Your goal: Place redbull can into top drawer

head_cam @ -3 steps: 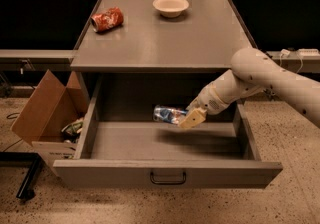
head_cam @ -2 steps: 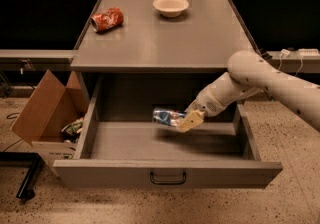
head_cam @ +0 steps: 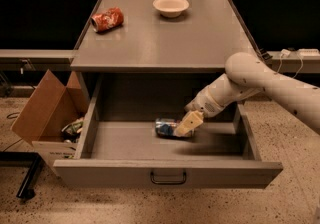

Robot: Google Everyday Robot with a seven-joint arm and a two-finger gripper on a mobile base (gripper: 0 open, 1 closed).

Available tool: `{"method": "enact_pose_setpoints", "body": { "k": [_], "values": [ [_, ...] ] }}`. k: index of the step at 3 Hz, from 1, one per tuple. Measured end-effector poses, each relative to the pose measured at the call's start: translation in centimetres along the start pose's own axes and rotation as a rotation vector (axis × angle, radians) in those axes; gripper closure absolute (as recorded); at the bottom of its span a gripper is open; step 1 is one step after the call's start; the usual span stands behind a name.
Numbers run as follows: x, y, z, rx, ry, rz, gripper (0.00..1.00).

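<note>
The open drawer (head_cam: 167,172) holds the redbull can (head_cam: 164,127), which lies on its side on the drawer floor near the middle. The gripper (head_cam: 187,124) reaches in from the right with its jaws open at the can's right end, while the box (head_cam: 42,113) on the left holds unclear clutter. Both gripper and can have sunk lower than a moment ago. The can shows blue and silver.

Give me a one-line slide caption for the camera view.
Gripper open beside the redbull can lying sideways, low inside the open top drawer; bowl and red-orange can sit on the countertop above.
</note>
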State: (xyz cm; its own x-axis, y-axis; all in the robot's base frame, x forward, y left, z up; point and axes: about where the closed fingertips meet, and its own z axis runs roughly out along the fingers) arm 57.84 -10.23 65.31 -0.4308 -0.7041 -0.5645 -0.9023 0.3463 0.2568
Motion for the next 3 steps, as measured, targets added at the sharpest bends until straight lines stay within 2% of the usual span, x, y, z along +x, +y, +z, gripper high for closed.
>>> {"method": "enact_pose_setpoints", "body": {
  "k": [1,2,3],
  "values": [
    [0.1,-0.3,-1.1,0.006,-0.062,-0.004,0.00],
    [-0.3,0.2,-3.8,0.065,-0.136,-0.033,0.00],
    [0.3,0.3,-5.4,0.082,-0.170,-0.063,0.00]
  ]
}}
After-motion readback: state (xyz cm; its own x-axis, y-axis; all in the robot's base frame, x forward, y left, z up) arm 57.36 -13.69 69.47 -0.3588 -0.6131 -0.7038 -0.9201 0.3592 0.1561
